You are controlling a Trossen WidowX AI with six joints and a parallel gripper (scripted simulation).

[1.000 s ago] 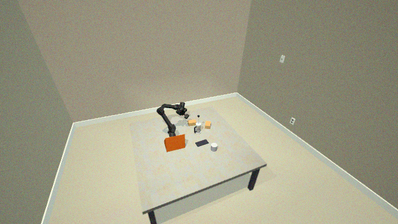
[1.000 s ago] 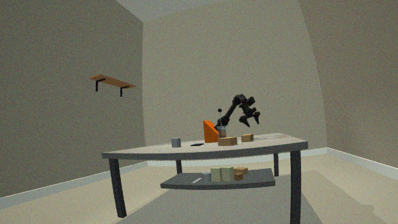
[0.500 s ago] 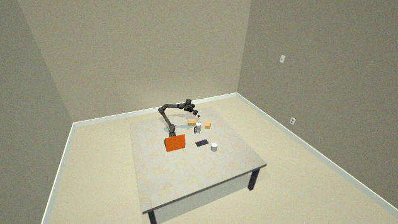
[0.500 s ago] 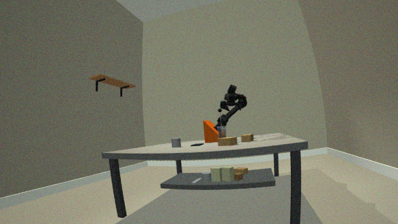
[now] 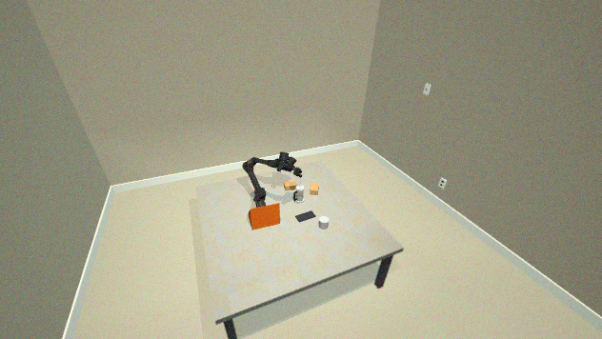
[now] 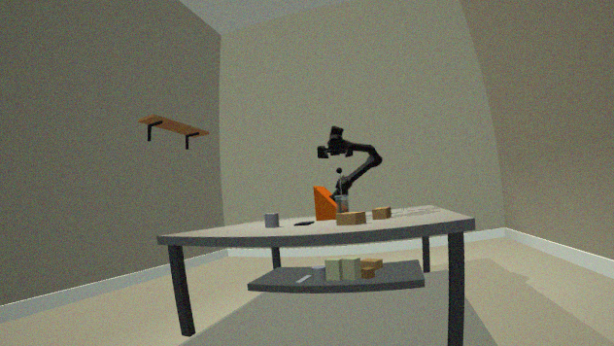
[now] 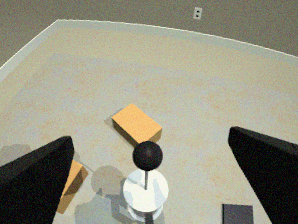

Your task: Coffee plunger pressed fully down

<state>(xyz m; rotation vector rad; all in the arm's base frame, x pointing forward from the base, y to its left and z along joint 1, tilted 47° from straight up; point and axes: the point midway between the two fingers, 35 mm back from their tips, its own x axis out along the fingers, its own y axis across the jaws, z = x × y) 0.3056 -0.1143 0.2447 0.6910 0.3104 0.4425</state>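
The coffee press stands upright on the table, with a pale round lid and a dark handle. Its plunger is up: the black ball knob stands on a thin rod well above the lid. My gripper is open and empty, above the knob with a gap below the fingertips. In the wrist view the knob shows between the two wide-apart fingers, slightly below the line of their tips. Nothing touches the knob.
Two orange-tan blocks lie near the press. A dark flat slab and a grey-white cup are on the table. An orange wedge stands near the arm's base.
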